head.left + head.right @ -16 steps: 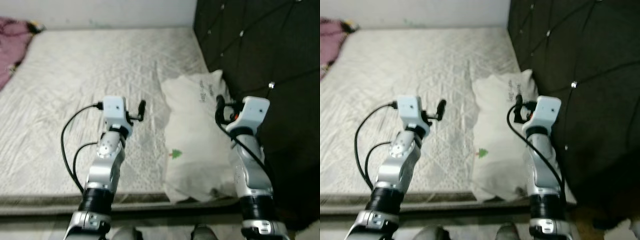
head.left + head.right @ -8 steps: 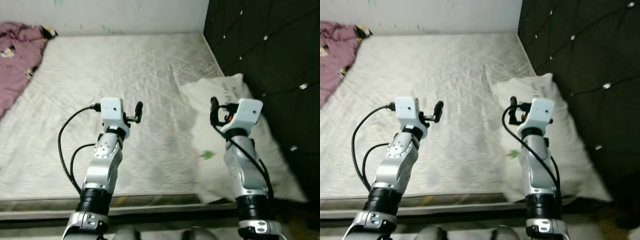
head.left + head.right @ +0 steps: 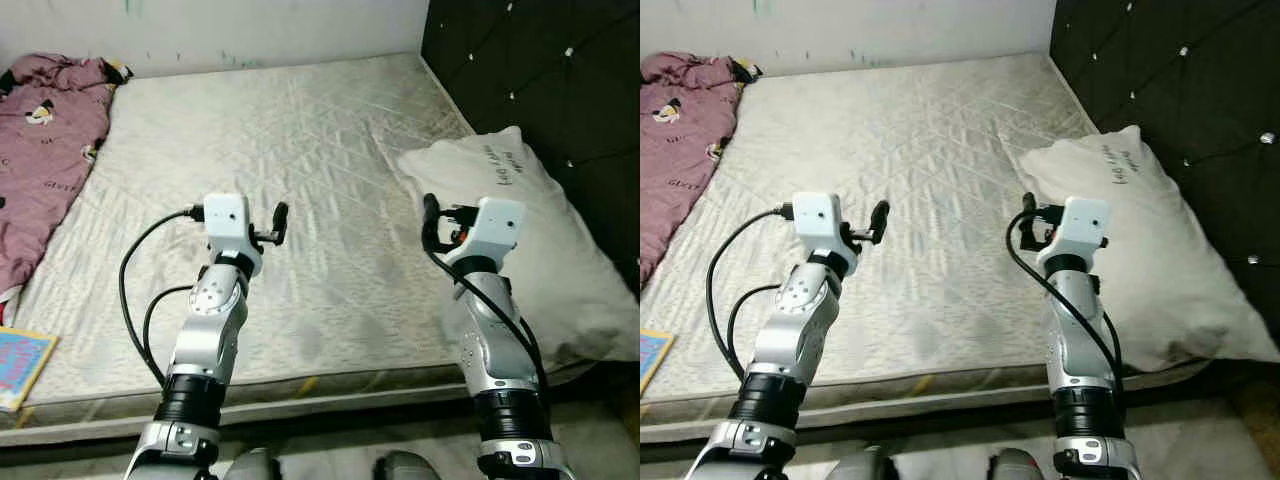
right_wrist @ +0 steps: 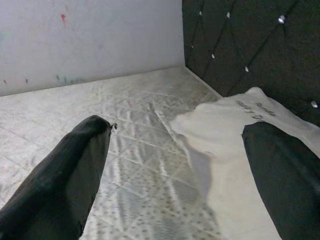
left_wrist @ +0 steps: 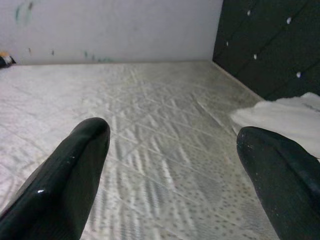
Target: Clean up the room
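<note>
Bed [image 3: 300, 150]: we see a bare quilted mattress running from the near edge to the white wall, with a dark tufted headboard [image 3: 530, 70] along its right edge.
Pillow [image 3: 530, 230]: it lies at the bed's right edge against the headboard, its near corner overhanging the near edge.
Blanket [image 3: 45, 150]: a maroon printed blanket is bunched along the left edge, up to the far left corner.
Book [image 3: 22, 365]: a blue item, perhaps a book, sits at the near left corner.
Left hand [image 5: 172, 165]: fingers spread wide, holding nothing, raised above the middle of the mattress, well apart from the blanket.
Right hand [image 4: 177, 170]: fingers spread wide, empty, raised just beside the pillow's left border.
</note>
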### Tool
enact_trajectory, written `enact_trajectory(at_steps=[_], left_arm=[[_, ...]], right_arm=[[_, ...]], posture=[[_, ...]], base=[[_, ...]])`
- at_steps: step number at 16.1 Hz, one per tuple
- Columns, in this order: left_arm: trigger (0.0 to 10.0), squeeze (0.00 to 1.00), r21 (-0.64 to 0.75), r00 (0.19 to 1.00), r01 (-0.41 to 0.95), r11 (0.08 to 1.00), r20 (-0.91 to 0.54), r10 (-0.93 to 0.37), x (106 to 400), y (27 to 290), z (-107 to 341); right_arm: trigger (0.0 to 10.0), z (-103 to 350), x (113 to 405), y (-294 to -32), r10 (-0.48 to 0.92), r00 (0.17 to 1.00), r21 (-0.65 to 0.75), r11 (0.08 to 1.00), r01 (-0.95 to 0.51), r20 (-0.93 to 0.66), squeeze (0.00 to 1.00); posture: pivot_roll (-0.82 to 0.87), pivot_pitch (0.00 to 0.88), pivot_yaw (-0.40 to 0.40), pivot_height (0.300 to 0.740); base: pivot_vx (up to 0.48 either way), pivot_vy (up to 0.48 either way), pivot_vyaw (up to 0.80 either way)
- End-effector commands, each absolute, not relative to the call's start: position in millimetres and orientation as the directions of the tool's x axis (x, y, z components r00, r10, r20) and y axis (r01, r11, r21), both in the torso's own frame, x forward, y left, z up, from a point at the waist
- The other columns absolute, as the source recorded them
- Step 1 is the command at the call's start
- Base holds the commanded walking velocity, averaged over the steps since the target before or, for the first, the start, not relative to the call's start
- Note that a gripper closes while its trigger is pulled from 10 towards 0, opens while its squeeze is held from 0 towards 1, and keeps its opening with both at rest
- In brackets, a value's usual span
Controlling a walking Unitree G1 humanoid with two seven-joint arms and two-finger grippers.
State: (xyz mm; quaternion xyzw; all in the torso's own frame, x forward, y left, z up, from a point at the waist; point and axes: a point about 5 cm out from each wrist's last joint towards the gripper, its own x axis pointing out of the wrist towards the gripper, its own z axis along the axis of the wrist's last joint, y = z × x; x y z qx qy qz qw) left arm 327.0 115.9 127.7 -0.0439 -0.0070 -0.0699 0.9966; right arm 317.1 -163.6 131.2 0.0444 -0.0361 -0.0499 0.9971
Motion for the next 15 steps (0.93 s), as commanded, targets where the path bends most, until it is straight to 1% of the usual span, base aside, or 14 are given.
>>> enact_trajectory(at_steps=[1, 8, 15], left_arm=[[10.0, 0.00, -0.091, 0.995, 0.101, 0.991, 0.013, -0.100, 326.8, 128.3, 126.1], [10.0, 0.00, -0.073, 0.995, 0.100, 0.992, 0.035, -0.098, 326.6, 129.4, 127.2], [10.0, 0.00, -0.091, 0.990, 0.130, 0.987, 0.063, -0.124, 324.4, 127.5, 130.2]], right_arm=[[10.0, 136.6, 319.7, -151.1, -0.058, 0.995, 0.094, 0.994, 0.050, 0.086, 0.00], [10.0, 134.7, 319.4, -146.1, -0.017, 0.997, 0.099, 0.995, 0.010, 0.077, 0.00], [10.0, 132.8, 319.4, -148.4, -0.017, 0.997, 0.079, 0.997, 0.011, 0.069, 0.00]], posture=[[-0.07, 0.055, 0.066, 0.740], [-0.07, 0.057, 0.066, 0.740], [-0.07, 0.061, 0.068, 0.740]], base=[[0.000, 0.480, 0.00], [0.000, 0.470, 0.00], [0.000, 0.000, 0.00]])
